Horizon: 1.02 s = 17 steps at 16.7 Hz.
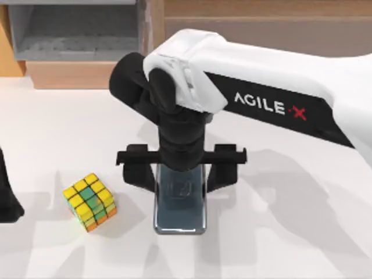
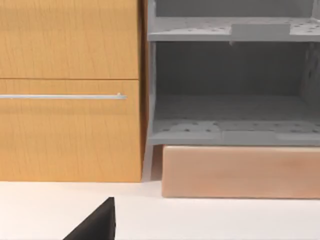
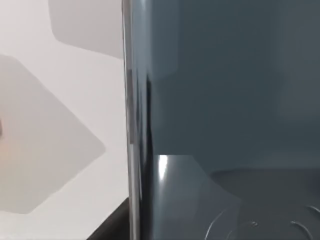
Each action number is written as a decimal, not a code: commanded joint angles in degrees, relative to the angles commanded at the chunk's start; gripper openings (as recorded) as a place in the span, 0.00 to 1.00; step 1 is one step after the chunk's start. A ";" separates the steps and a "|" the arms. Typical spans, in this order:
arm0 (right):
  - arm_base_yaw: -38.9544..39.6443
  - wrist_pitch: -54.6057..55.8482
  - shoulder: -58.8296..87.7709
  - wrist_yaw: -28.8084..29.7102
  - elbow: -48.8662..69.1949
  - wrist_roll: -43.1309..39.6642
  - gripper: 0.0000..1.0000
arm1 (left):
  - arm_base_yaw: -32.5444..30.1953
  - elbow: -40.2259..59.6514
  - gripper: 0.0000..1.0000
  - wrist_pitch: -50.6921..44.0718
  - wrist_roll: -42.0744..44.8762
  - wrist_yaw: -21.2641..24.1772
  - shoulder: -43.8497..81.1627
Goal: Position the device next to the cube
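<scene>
- The right gripper (image 1: 181,174) hangs over the middle of the table, pointing straight down, its two black fingers (image 1: 138,172) set one on each long side of the device (image 1: 180,212).
- The fingers look close against the phone's rims, and they clamp it.
- The device is held up off the white table (image 1: 302,232) by the right gripper, its long axis running away from the near edge, the far half under the gripper and the near half showing a dark teal-grey glossy face with a silver rim and rounded corners.
- In the right wrist view the device's face (image 3: 225,100) sits very near the lens, its bright rim running as a straight line beside the pale table.
- A faint round mark shows on the face; no writing on it can be read.
- The right arm's white casing bears a black panel (image 1: 270,107) reading "AGILE·X", the X in red.
- The cube (image 1: 89,201) sits on the table to the left of the device, apart from it, with yellow, green and orange stickers on a black grid.
- The left arm (image 1: 7,195) is parked at the table's left edge; its wrist view faces a wooden cabinet (image 2: 70,90) and a grey shelf unit (image 2: 232,90).
</scene>
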 joint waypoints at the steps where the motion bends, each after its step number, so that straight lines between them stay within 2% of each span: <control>1: -0.25 0.08 -0.22 -0.03 -0.07 0.07 0.00 | 0.00 0.00 1.00 0.00 0.00 0.00 0.00; 17: -3.56 2.06 -3.53 -0.29 1.16 3.39 0.00 | 0.00 0.00 1.00 0.00 0.00 0.00 0.00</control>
